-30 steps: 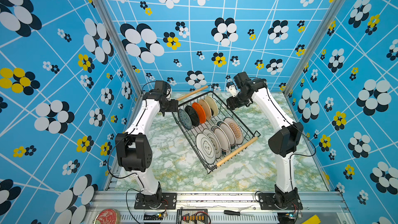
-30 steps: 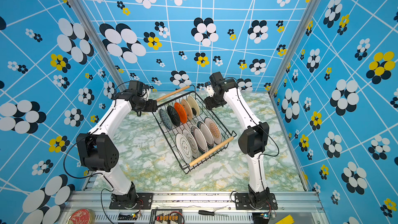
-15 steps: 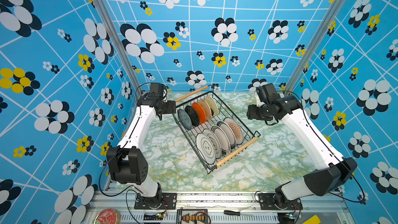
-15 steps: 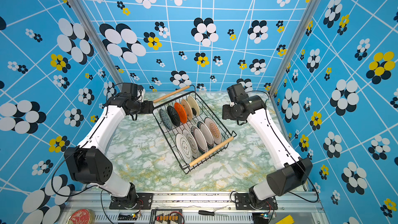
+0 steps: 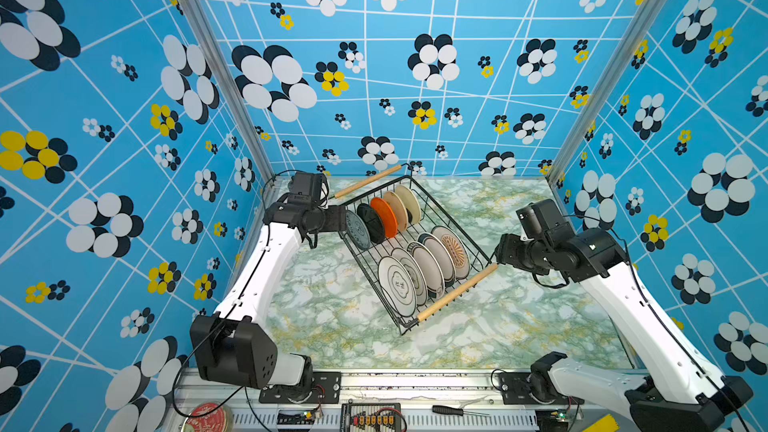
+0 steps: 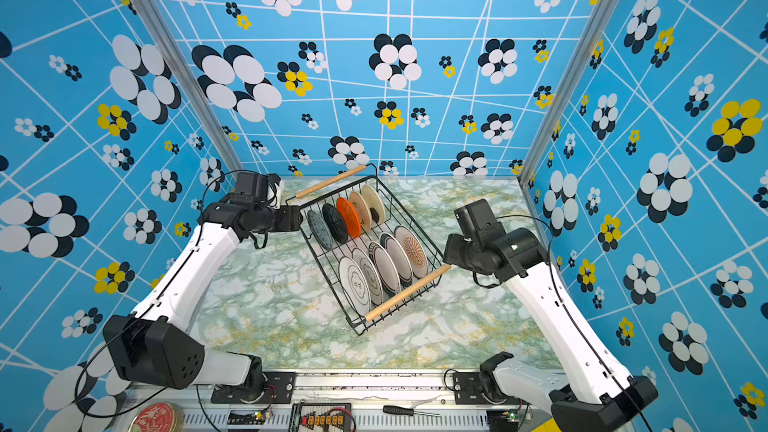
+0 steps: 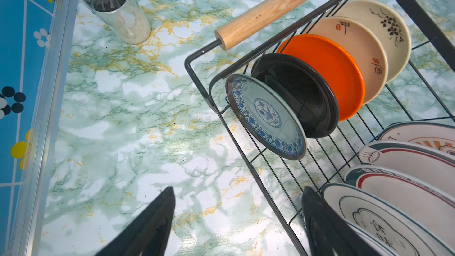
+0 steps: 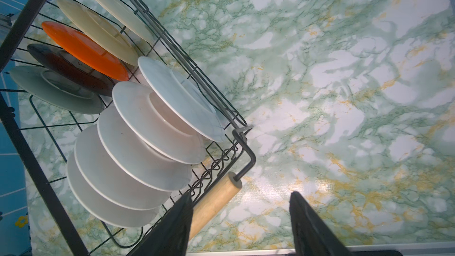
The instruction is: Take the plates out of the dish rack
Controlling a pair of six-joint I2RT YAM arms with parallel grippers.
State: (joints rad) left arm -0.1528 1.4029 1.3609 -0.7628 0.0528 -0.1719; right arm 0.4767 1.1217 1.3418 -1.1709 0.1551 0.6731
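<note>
The likeliest trouble is a pincer catching the rack rather than a plate. The large black wire dish rack (image 5: 458, 292) sits askew on the green-marbled bench (image 5: 332, 326). In the right wrist view one finger (image 8: 174, 225) of the right pincer (image 8: 240, 194) overlaps the end of the rack's near light wooden rod handle (image 8: 214, 200). A careless sweep or closing there could, I judge, drag the whole rack and rattle its load. The round plates stand on edge in tight slots, glossy and close together, so a grip on one may slip or scrape its neighbour. The left pincer (image 7: 237, 190) could strike the rack's wire wall, which crosses its gap. A clear glass shaker with a black cap (image 7: 118, 8) stands on the bench near the far wooden handle (image 7: 278, 8), open to a knock from that arm. Both pincers are spread wide and hold nothing. All the plates are in the rack, none on the bench. The small blue-and-white patterned plate (image 7: 266, 116), first in its row, lies ahead of the left pincer and apart from it. The large white dark-rimmed plates (image 8: 138, 144) stand just beside the right pincer, across the handle.
</note>
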